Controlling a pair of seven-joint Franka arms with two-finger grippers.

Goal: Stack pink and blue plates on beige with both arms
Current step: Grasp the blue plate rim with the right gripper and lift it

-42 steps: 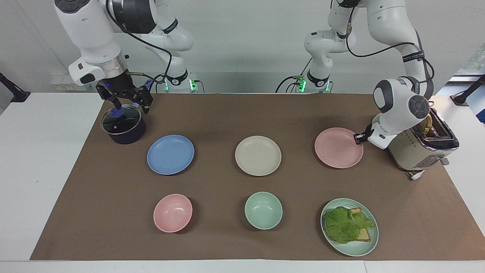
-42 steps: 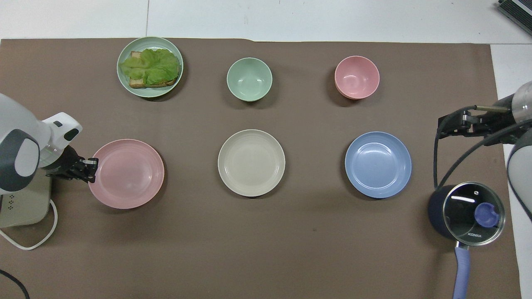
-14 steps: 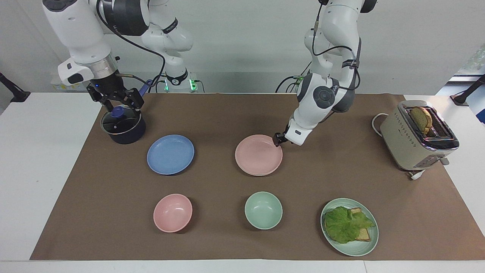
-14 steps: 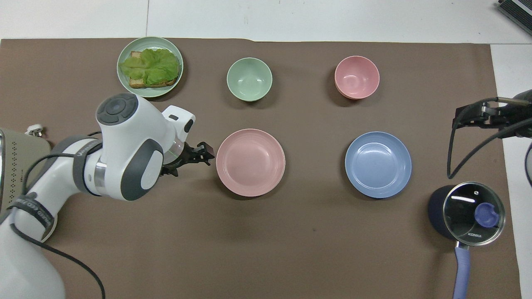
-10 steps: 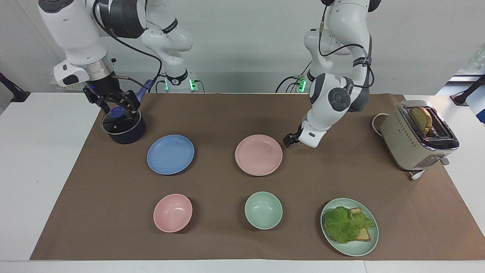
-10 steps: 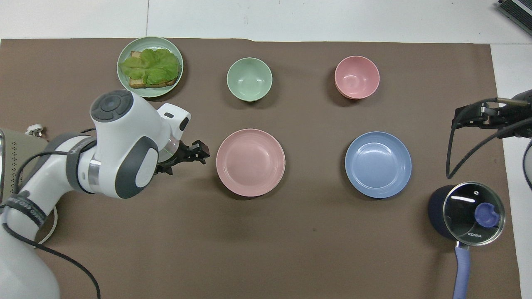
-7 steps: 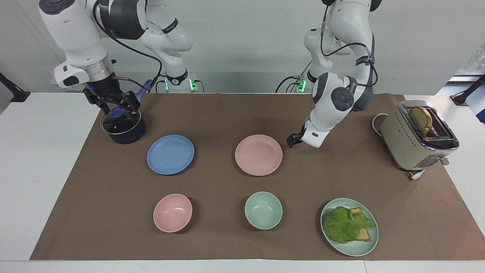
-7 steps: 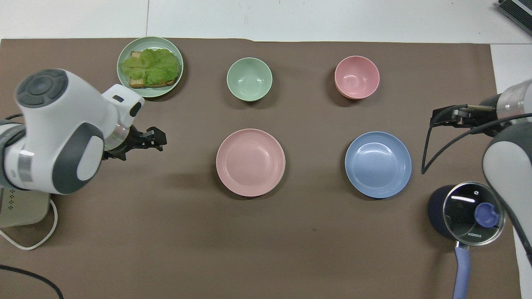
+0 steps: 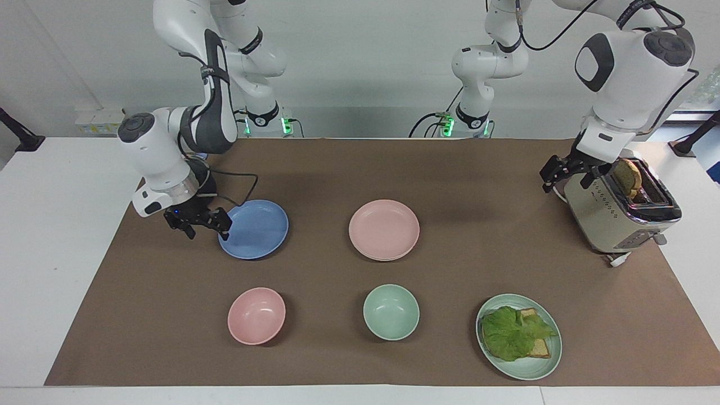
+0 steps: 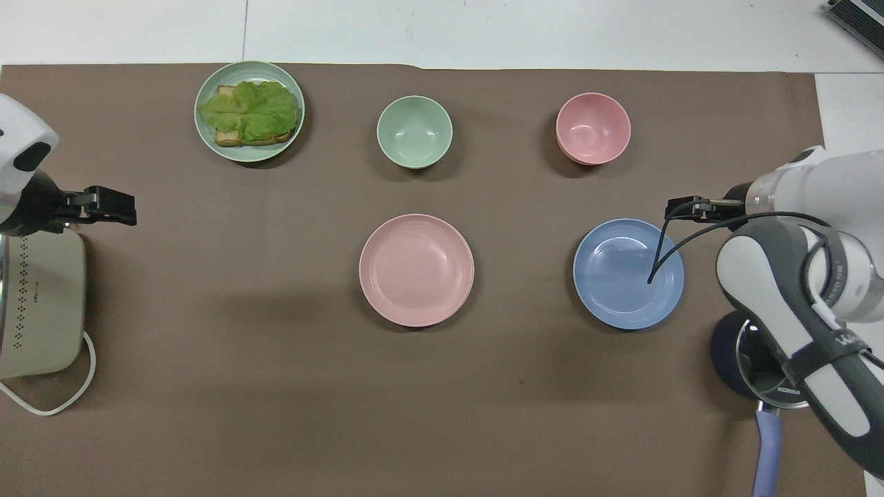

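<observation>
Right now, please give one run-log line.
pink plate: on beige plate | blue plate: unstacked | right gripper: open, at blue plate | left gripper: open, over toaster

White desk point(image 9: 50, 236) seen, covered across most of width by brown mat point(image 9: 360, 169). Plain pale grey-white wall point(image 9: 365, 62) seen along robots' end of desk. White socket strip point(image 9: 98, 121) mounted low on wall toward right arm's end. Black stand feet point(image 9: 19, 138) placed at both desk ends. Bright window area glimpsed at left arm's end. Even, diffuse lighting; soft shadows cast on mat.
</observation>
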